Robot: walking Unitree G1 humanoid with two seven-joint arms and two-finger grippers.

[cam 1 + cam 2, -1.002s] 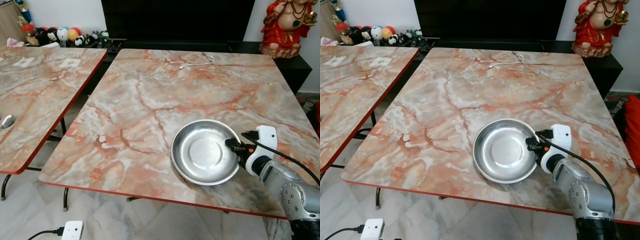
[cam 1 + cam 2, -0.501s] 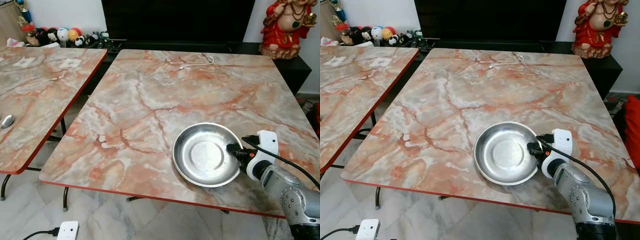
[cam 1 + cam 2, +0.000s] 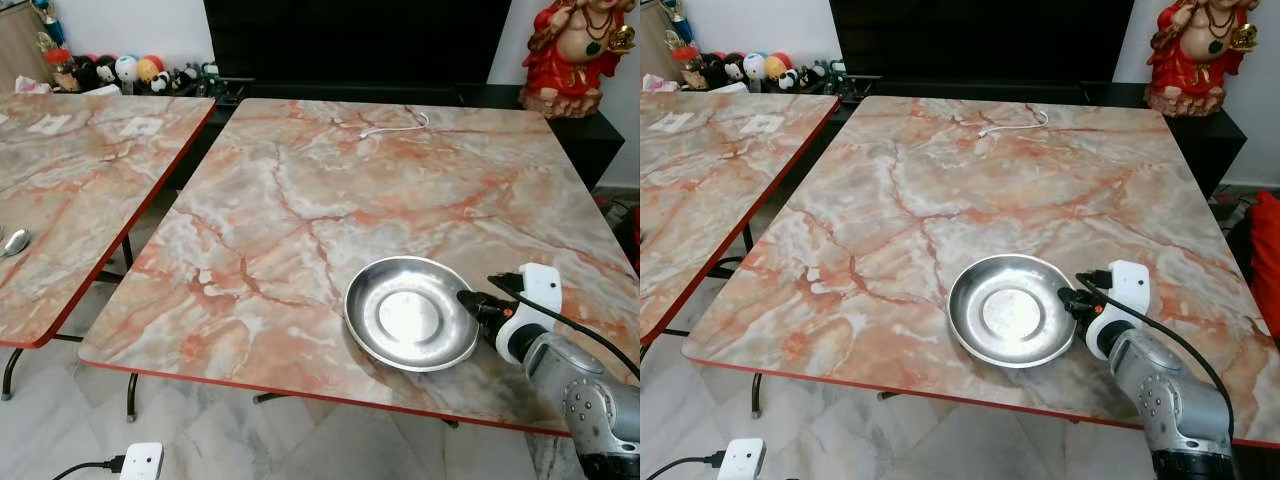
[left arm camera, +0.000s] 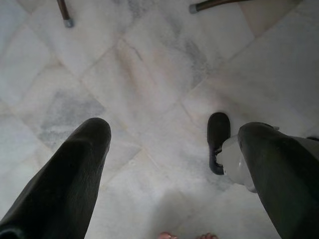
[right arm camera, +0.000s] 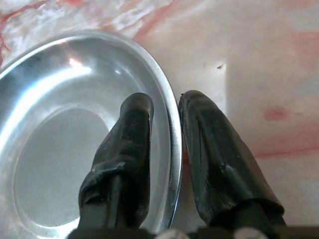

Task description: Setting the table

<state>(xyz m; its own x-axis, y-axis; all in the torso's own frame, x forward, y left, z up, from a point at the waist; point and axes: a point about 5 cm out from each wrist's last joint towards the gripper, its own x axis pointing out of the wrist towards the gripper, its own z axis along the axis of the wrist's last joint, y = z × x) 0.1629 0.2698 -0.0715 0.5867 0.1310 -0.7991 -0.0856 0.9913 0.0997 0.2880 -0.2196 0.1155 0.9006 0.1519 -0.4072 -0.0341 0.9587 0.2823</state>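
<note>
In the lower right of the left eye view, the right claw [image 3: 470,298] sits at the right-hand rim of a steel plate [image 3: 410,312], its fingers narrowed onto that rim. The plate lies flat on the marble-patterned desk [image 3: 330,190], near the desk's front edge and right of centre. A white cable [image 3: 395,126] lies near the far edge, in the upper middle of the frame. A second desk [image 3: 70,190] fills the left side, with a spoon [image 3: 12,243] at the left border. A red figurine [image 3: 572,50] stands in the upper right corner and small toys [image 3: 120,70] line the upper left.

In the right eye view the white housing of the left wrist shows at the lower left.

In the left wrist view the left claw [image 4: 174,149] hangs over the pale marble floor [image 4: 149,84], fingers spread wide and holding nothing.

In the right wrist view one finger [image 5: 124,149] lies inside the plate and the other outside, with the rim between them and only a slim gap left. No readable writing or brand appears anywhere.
</note>
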